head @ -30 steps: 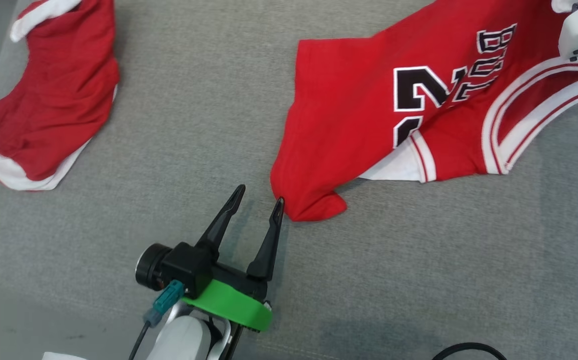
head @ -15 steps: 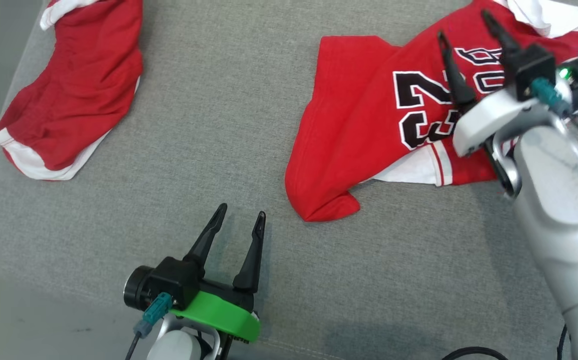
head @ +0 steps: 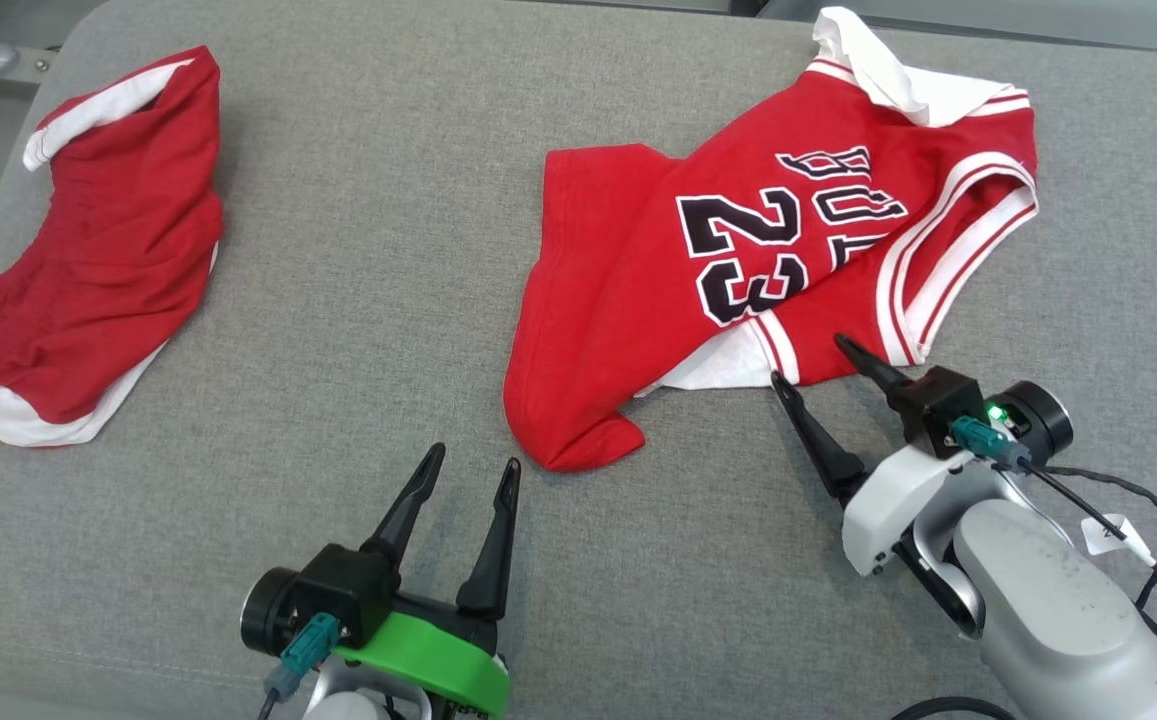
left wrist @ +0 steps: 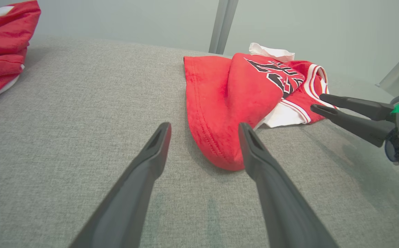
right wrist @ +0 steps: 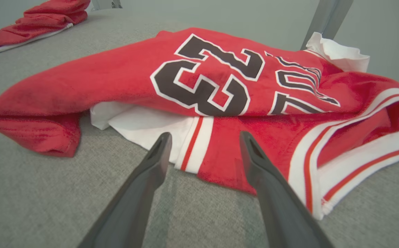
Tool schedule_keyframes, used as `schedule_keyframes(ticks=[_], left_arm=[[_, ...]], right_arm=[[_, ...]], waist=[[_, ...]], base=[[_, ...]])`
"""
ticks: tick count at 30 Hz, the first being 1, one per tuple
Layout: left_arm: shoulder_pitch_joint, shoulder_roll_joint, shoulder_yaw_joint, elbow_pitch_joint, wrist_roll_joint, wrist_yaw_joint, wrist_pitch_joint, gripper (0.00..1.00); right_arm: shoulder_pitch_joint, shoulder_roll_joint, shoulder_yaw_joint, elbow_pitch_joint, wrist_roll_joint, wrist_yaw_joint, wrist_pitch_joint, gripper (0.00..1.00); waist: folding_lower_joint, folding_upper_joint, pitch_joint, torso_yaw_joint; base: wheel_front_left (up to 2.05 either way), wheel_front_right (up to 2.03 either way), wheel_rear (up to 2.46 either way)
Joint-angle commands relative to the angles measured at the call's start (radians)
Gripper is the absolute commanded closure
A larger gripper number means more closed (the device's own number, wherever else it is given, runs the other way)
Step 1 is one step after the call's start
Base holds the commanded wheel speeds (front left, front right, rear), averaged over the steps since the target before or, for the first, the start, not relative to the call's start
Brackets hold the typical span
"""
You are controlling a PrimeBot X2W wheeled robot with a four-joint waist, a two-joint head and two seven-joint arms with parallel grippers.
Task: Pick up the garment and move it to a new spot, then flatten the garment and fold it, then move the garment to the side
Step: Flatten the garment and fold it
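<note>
1. Head view, right of centre: one red jersey [head: 628, 300] on the grey cushion [head: 388, 250], rumpled rather than flat.
2. Long axis slantwise: hem end down-left, toward the robot; collar and armholes up-right, toward the cushion's far edge.
3. Near edge turned over, with the white inner side exposed; another white flap at the collar end.
4. Garments counted: two. Second red garment [head: 88, 270], white-trimmed, well apart at the cushion's left end.
5. Writing: "23" in black with white outline, lying askew, tops of the digits toward the collar end. Beyond it, block letters starting "BU", the rest lost in a crease.
6. Grippers counted: two, each with two long dark fingers.
7. Left gripper [head: 473, 458]: fingers spread apart, nothing between them, tips just beside the jersey's hem corner and clear of the cloth.
8. Right gripper [head: 809, 359]: fingers likewise spread and empty, tips at the jersey's near edge by the striped white-and-red trim; contact with the cloth impossible to tell.
9. Two black cables [head: 1128, 490] looping beside the right wrist.
</note>
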Motion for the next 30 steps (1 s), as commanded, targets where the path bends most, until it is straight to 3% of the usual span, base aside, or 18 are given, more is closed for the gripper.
schedule_keyframes(ticks=[1,9,17,18,19,21,30], left_arm=[[0.018,0.003,0.005,0.006,0.004,-0.003,-0.001,0.00],[0.032,0.003,0.007,0.005,-0.011,-0.003,-0.001,0.00],[0.021,0.003,0.004,-0.003,-0.018,0.006,-0.001,0.00],[0.020,0.003,0.003,-0.003,-0.019,0.007,-0.001,0.00],[0.020,0.003,0.004,-0.003,-0.020,0.008,-0.001,0.00],[0.019,0.003,0.006,-0.004,-0.022,0.008,-0.001,0.00],[0.039,0.003,0.028,0.003,-0.008,0.004,-0.001,0.00]], right_arm=[[0.020,-0.008,0.019,0.018,-0.002,-0.002,-0.003,0.00],[-0.019,-0.014,0.065,0.150,-0.046,-0.002,-0.003,0.00],[-0.042,-0.010,0.035,0.162,-0.189,-0.002,-0.001,0.00],[-0.041,-0.007,0.034,0.176,-0.203,-0.002,0.000,0.07],[-0.042,-0.002,0.032,0.187,-0.210,-0.002,0.000,0.42],[-0.047,0.002,0.024,0.203,-0.221,-0.002,0.001,1.00],[-0.004,-0.006,-0.042,0.156,-0.250,-0.002,-0.001,1.00]], waist=[[0.0001,0.0002,-0.019,-0.008],[0.0001,0.0002,-0.008,0.036],[0.0001,0.0002,0.008,0.054],[0.0001,0.0002,0.008,0.055],[0.0001,0.0002,0.009,0.055],[0.0001,0.0002,0.009,0.053],[0.0001,0.0002,-0.032,0.006]], base=[[0.00,0.00,0.00],[0.00,0.00,0.00],[0.00,0.00,0.00],[0.00,0.00,0.00],[0.00,0.00,0.00],[0.00,0.00,0.00],[0.00,0.00,0.00]])
